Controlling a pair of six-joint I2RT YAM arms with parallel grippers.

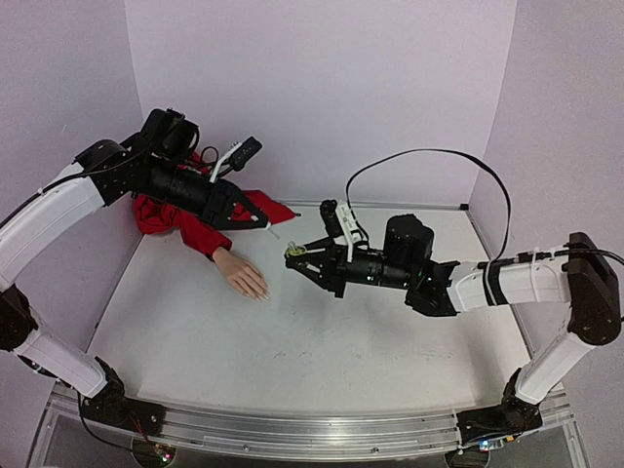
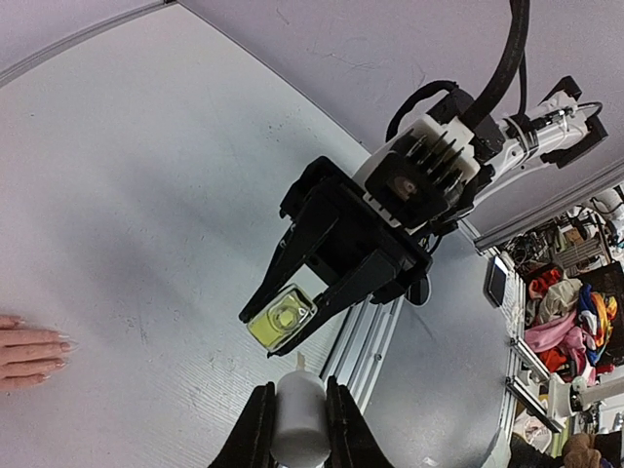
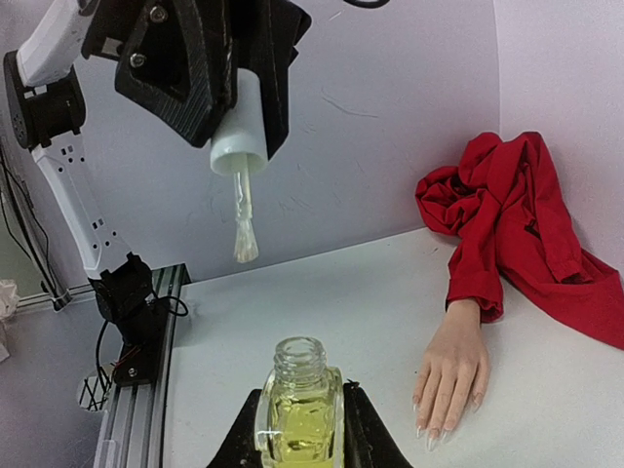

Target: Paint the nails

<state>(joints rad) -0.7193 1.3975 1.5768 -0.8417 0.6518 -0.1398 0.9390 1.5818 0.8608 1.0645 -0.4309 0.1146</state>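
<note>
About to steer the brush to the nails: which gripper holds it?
The left gripper, shut on the white cap with the brush; the right gripper holds the open yellow bottle.

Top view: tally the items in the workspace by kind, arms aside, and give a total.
Mannequin hand: 1
Red sleeve: 1
Open yellowish polish bottle: 1
White cap with brush: 1
Total: 4

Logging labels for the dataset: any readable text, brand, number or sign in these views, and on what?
None readable.
The yellowish polish bottle: bare glass, no label showing.
The white brush cap: plain.
The clutter beyond the table in the left wrist view: too blurred to tell whether it carries any text.
</note>
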